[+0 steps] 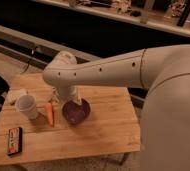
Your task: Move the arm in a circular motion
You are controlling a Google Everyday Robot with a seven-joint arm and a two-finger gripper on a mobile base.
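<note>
Well, the arm (103, 72) reached out over the desk (108, 127), hand (73, 97) low above the purple bowl (77, 115), carrot (50, 114) & cup (27, 106) beside; hand clenched or released, couldn't tell. Nothing showed circle progress; I judged it unfinished.

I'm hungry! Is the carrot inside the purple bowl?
No, the carrot lies on the table beside the bowl, where the gripper hangs.

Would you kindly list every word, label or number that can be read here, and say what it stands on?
No text can be read.
On the dark flat item on the table: reddish markings, too blurred to read.
On the arm, white cup and purple bowl: no lettering shows.
On the gripper, just over the purple bowl: no label shows.
</note>
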